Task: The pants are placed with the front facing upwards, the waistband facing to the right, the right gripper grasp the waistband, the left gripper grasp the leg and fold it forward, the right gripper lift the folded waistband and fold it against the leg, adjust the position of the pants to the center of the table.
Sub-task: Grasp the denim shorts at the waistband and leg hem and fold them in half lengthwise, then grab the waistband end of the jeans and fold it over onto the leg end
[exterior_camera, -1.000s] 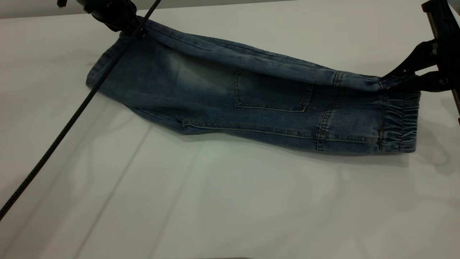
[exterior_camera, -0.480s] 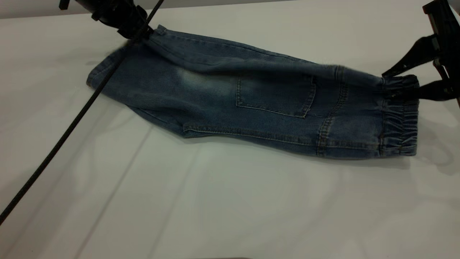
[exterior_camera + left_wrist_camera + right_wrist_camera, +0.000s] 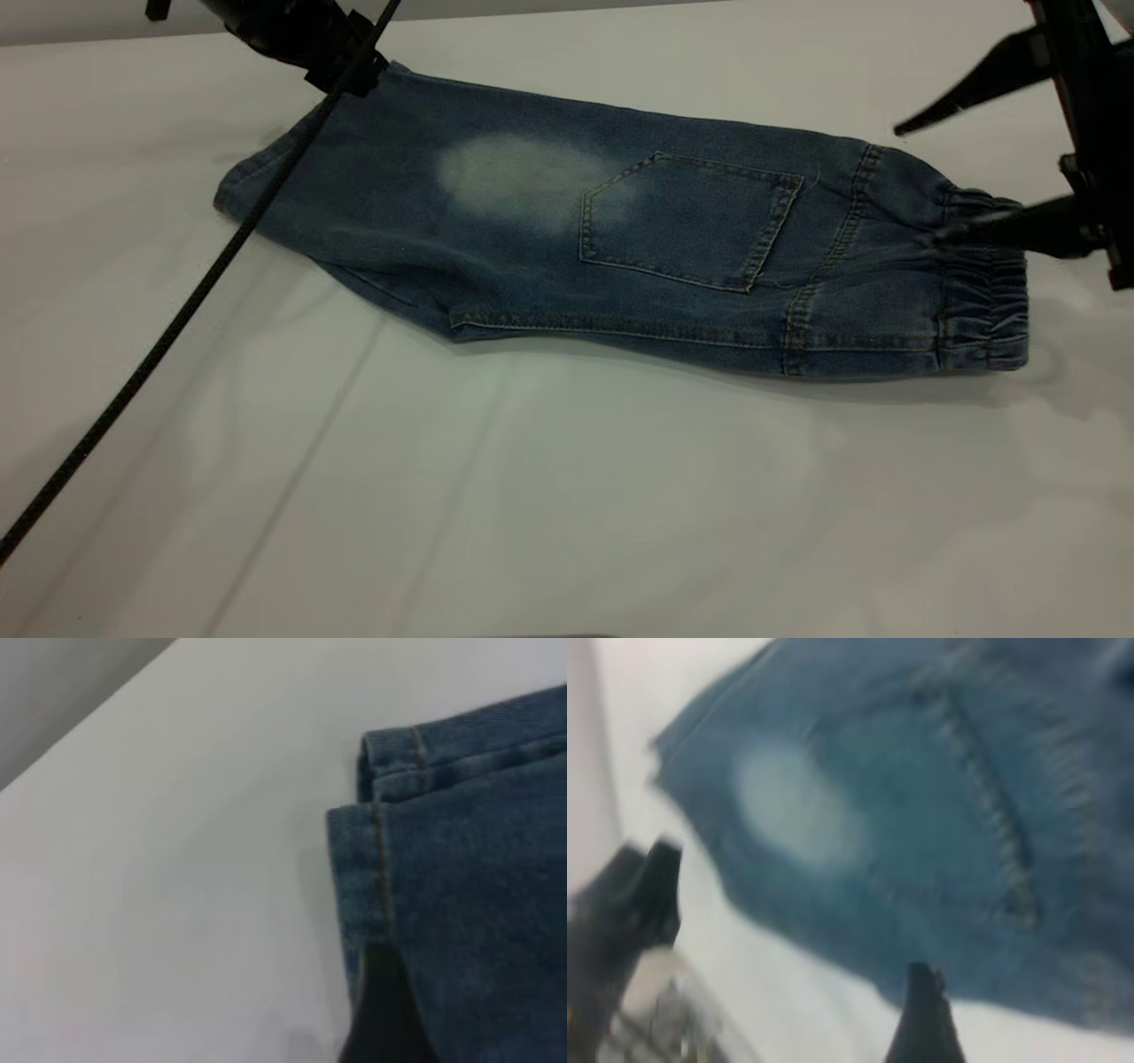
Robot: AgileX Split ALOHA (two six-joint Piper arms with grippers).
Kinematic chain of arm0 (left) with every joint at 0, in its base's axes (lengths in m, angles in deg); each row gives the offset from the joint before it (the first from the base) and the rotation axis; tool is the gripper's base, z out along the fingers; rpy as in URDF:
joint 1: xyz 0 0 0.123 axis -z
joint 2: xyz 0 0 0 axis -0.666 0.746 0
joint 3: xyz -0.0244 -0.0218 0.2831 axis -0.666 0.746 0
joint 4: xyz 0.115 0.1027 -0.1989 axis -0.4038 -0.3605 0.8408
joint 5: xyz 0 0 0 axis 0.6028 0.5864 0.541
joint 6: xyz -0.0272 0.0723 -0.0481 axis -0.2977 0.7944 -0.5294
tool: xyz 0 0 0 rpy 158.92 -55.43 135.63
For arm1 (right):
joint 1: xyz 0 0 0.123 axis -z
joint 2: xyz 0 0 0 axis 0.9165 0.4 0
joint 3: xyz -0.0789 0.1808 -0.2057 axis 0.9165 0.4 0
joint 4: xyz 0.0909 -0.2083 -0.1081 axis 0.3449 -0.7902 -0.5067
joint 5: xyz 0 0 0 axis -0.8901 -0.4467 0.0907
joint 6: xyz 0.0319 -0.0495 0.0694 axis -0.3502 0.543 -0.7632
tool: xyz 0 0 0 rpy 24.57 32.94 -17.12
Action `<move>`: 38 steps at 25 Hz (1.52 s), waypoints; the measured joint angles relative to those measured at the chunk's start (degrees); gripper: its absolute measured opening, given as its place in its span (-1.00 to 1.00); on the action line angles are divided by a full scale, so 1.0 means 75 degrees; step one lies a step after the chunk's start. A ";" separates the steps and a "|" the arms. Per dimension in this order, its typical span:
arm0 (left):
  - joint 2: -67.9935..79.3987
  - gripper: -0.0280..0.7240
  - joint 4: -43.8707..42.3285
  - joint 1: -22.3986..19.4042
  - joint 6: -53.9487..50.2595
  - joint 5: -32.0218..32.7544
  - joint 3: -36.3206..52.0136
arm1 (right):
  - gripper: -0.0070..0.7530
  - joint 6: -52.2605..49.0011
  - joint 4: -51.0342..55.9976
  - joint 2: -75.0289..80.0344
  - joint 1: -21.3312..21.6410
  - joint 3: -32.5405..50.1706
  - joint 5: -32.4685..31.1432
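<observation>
The blue denim pants (image 3: 620, 248) lie flat on the white table (image 3: 567, 496), folded lengthwise, with a patch pocket (image 3: 691, 221) and one pale faded oval (image 3: 523, 182) facing up. The ruched waistband (image 3: 983, 292) is at the right end. My right gripper (image 3: 917, 184) stands wide open just above that waistband: one finger is raised clear and the other hangs over the band's far part, with nothing held. My left gripper (image 3: 341, 66) sits at the far corner of the leg hem (image 3: 381, 859), at the far left.
A thin black cable (image 3: 177, 310) runs diagonally from the left gripper across the leg end down to the near left edge. Bare tabletop stretches along the whole near side and beyond the pants at the far side.
The raised upper fold has dropped flat onto the pants, and the pocket and oval now show fully. My right gripper has opened, let go of the waistband and risen.
</observation>
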 joint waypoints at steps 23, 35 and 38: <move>-0.0271 0.25 0.0017 0.0313 -0.0015 0.1103 -0.0003 | 0.32 0.1728 -0.0702 0.0006 0.0000 0.1373 0.0699; -0.0271 0.25 0.0017 0.0319 -0.0022 0.1190 -0.0003 | 0.63 0.2168 0.0085 0.0838 0.0000 0.1005 0.0791; -0.0271 0.25 0.0017 0.0319 -0.0022 0.1302 -0.0003 | 0.56 0.2246 0.0093 0.0922 0.0000 0.0817 0.0856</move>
